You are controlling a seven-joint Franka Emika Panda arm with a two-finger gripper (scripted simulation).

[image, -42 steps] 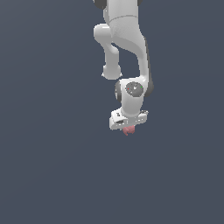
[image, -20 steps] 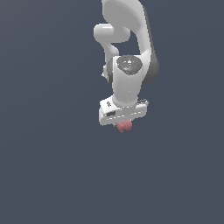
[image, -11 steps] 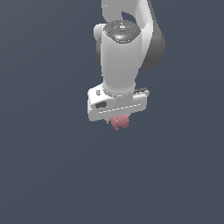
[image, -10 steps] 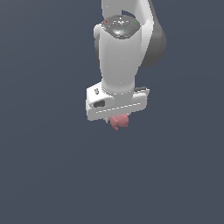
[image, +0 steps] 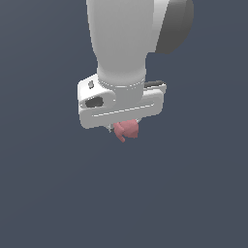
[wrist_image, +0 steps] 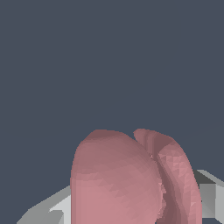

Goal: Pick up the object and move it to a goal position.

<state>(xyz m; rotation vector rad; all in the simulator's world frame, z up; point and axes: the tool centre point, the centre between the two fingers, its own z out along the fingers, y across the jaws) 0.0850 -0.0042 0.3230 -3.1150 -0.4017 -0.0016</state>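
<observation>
The object, a small pinkish-red lumpy blob, hangs just under my white gripper in the middle of the exterior view. The gripper is shut on it; the fingers are mostly hidden behind the hand body and the blob. In the wrist view the pinkish-red blob fills the lower middle, with grey fingertips showing on either side of it. The hand is held high above a plain dark surface.
The white arm with its dark grey joint fills the top of the exterior view. Around it only a uniform dark blue-grey ground shows.
The arm with the blob in its grip has come much closer to the exterior camera and looks far larger. The blob stays held between the fingers.
</observation>
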